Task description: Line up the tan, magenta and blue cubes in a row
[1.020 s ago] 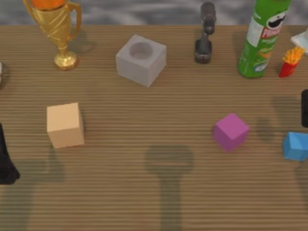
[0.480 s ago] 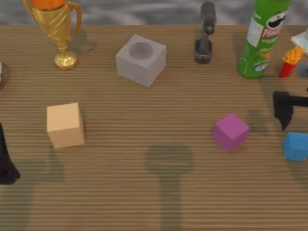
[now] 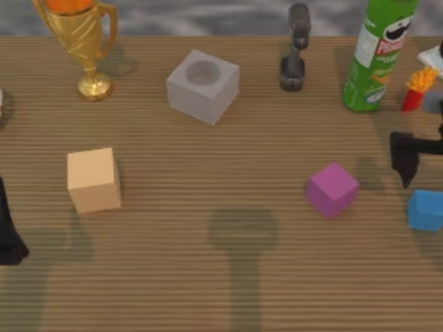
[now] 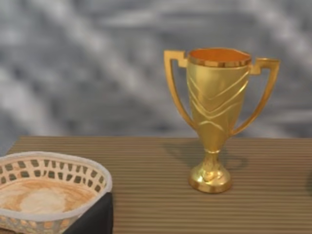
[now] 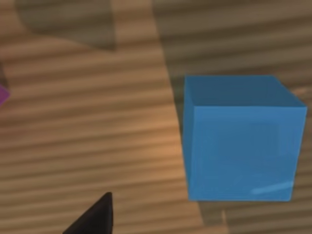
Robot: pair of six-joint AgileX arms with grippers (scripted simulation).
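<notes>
Your stock on the bench (image 3: 208, 277), placed from the magenta cube (image 3: 332, 189):

- Magenta cube: right of the bench's middle, standing free, nothing touching it. Only a sliver shows in your right wrist view.
- Blue cube (image 3: 425, 210): to its right and a little nearer the front edge, at the bench's right border, well apart from the magenta one. It fills much of your right wrist view (image 5: 241, 141), resting flat on the wood.
- Tan cube (image 3: 93, 179): far to its left, on the other half of the bench, sitting alone.
- Right gripper (image 3: 407, 155): right of the magenta cube and just behind the blue one, above the bench. You cannot tell how far its jaws stand apart; they hold nothing.
- Left gripper (image 3: 10, 235): far left edge, beyond the tan cube. Jaws: cannot tell.
- Grey block with a round hole (image 3: 203, 85): behind and left.
- Gold trophy (image 3: 83, 41): back left corner.
- Dark dumbbell (image 3: 295, 48): behind, slightly left.
- Green crisp can (image 3: 377, 55): behind, to the right.
- Fries carton (image 3: 419, 90): right of the can.
- Woven basket (image 4: 48, 192): in your left wrist view only, near the trophy.
</notes>
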